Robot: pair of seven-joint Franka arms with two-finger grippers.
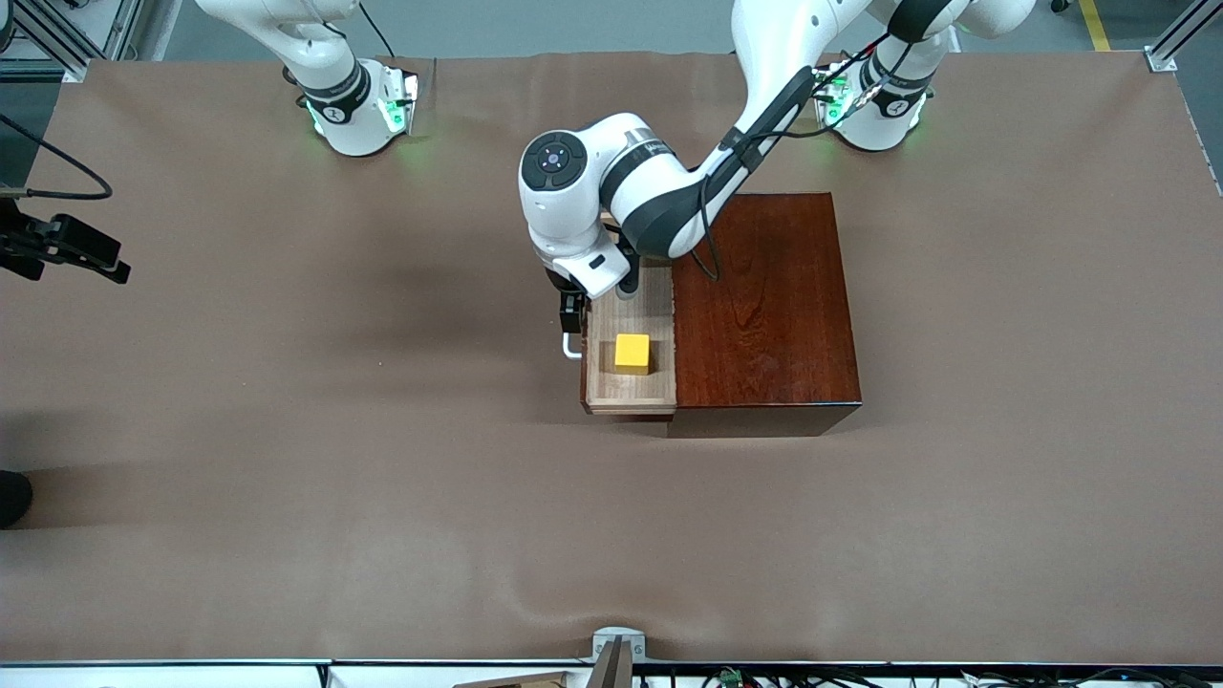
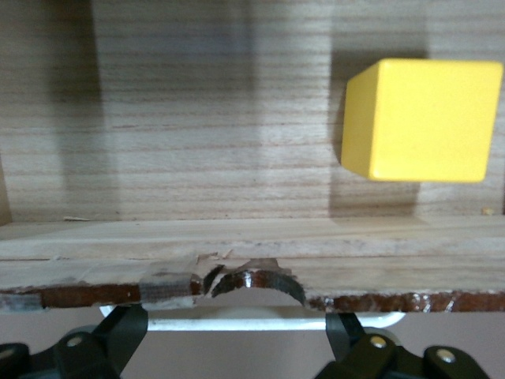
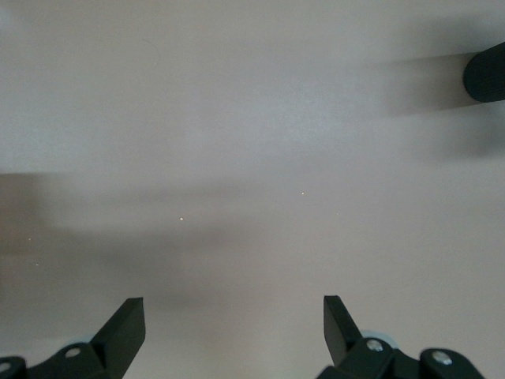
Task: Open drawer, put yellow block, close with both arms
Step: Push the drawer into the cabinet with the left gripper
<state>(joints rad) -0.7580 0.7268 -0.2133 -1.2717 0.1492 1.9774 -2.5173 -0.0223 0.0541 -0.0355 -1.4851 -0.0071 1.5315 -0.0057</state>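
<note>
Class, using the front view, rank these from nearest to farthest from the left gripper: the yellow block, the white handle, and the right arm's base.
1. White handle: directly at the left gripper, on the drawer front.
2. Yellow block: inside the open drawer, beside the handle.
3. Right arm's base: at the table's edge, toward the right arm's end.

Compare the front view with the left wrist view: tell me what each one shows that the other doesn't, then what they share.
Only the front view shows the dark wooden box, both arm bases and the right gripper waiting over bare table at the right arm's end.

Only the left wrist view shows the chipped edge of the drawer front and the left gripper's open fingers either side of the white handle.

Both show the yellow block lying in the open drawer, with the left gripper at the handle.
</note>
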